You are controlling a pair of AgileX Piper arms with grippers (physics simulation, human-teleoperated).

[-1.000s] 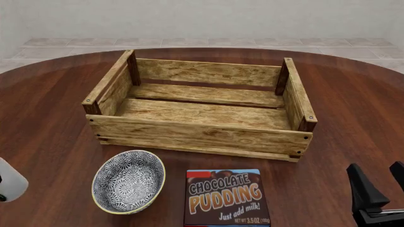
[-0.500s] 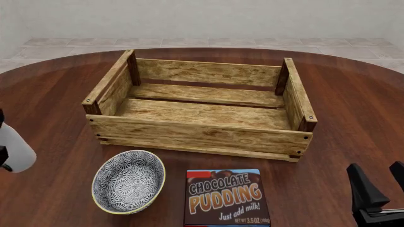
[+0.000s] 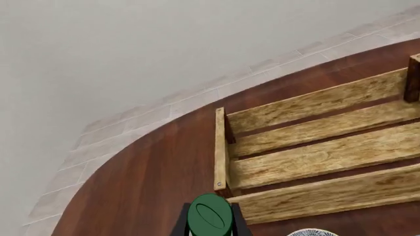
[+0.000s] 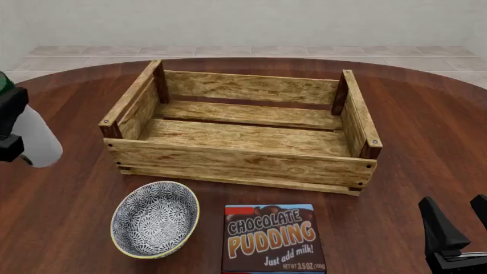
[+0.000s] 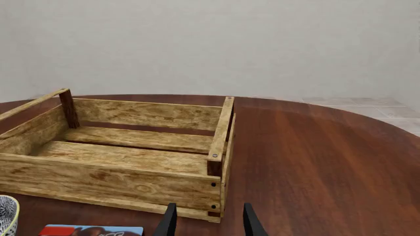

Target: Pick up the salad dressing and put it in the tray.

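The salad dressing (image 4: 40,141), a white bottle with a green cap, hangs tilted above the table at the far left, to the left of the tray (image 4: 236,158). My left gripper (image 4: 13,124) is shut on it. In the left wrist view the green cap (image 3: 210,215) shows between the dark fingers (image 3: 180,227), with the tray's short wall (image 3: 220,147) just beyond. The tray of light wooden slats holds nothing. My right gripper (image 4: 459,221) rests low at the near right, open, its fingers (image 5: 169,222) empty and pointing at the tray's corner (image 5: 213,164).
A patterned blue-white bowl (image 4: 154,218) stands in front of the tray's left half. A brown chocolate pudding box (image 4: 272,238) lies flat beside it at the near edge. The round dark wooden table (image 4: 426,131) ends at a tiled floor and a plain wall.
The left gripper has lifted the bottle higher and carried it farther from me along the left edge. The right gripper, tray, bowl and box have not moved.
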